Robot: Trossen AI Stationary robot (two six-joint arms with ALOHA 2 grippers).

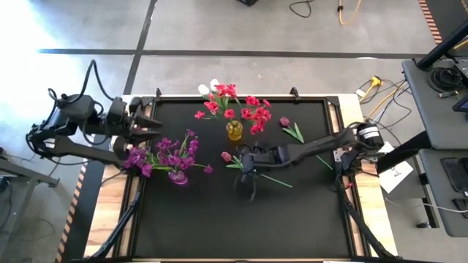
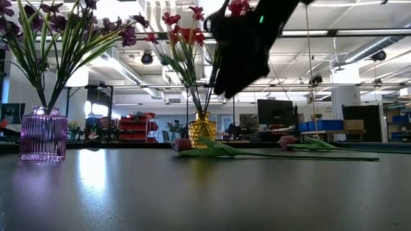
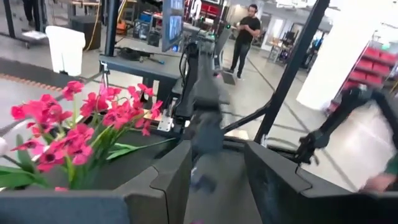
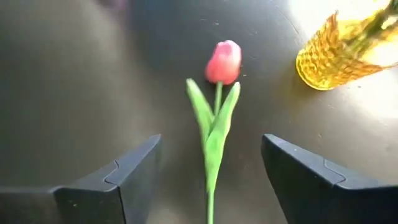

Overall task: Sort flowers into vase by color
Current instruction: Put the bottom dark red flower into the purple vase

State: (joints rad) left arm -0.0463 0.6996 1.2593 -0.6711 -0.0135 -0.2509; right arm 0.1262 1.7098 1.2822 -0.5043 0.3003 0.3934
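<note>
A pink tulip [image 4: 222,61] lies flat on the black table, its green stem [image 1: 267,177] running toward the near right. My right gripper [image 4: 211,140] hangs open above it [image 2: 234,64], a finger on either side of the stem and clear of it. Red-pink flowers [image 1: 238,106] stand in a yellow vase [image 1: 234,131]. Purple flowers [image 1: 172,151] stand in a pink-purple vase [image 2: 43,133]. A second pink bud [image 1: 284,121] lies at the far right. White tulip heads [image 1: 208,88] show beside the red bunch. My left gripper [image 1: 155,123] is open with nothing in it, raised at the table's left edge.
The yellow vase [image 4: 339,53] stands just beyond the tulip, on the far side of my right gripper. The purple bunch lies close below my left gripper. The near half of the black table [image 1: 234,226] is bare. A person [image 3: 249,28] stands in the room beyond.
</note>
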